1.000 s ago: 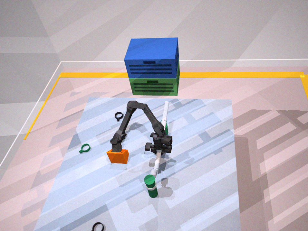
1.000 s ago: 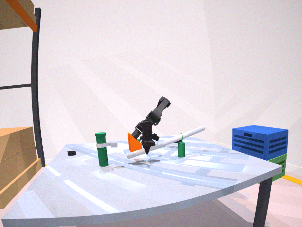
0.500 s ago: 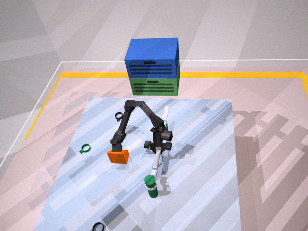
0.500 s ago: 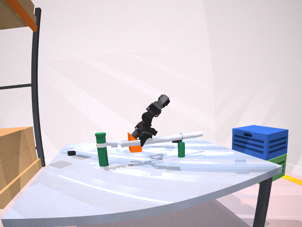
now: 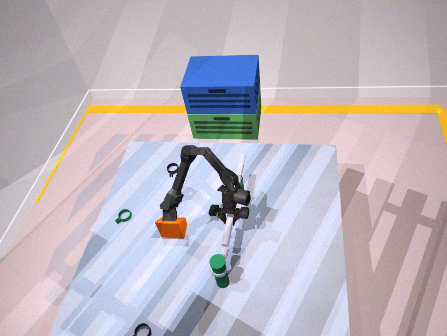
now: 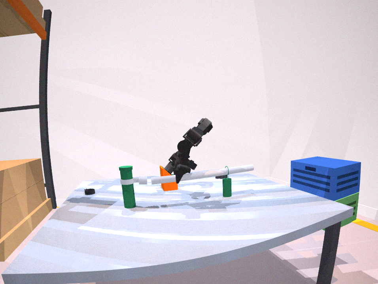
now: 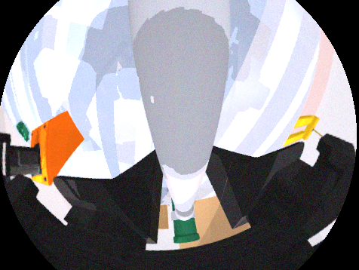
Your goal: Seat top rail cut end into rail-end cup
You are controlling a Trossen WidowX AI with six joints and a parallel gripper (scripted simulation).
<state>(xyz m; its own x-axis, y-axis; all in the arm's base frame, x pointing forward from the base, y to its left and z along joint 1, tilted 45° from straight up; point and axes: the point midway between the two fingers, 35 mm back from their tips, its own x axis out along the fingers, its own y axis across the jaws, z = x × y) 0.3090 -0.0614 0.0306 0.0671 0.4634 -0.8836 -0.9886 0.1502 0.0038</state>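
Observation:
The white rail runs through the green loop cap on the short green post and slopes slightly down toward the big green post. My gripper is shut on the rail between the two posts, holding it above the table. The white end cup hangs on the brace band, which sits a little below the post cap. The cut end is roughly level with the cup, with a small gap between them in the exterior view.
The orange arm base stands beside the rail. A green clamp ring and two black ones lie on the table. Blue and green crates stand behind the table.

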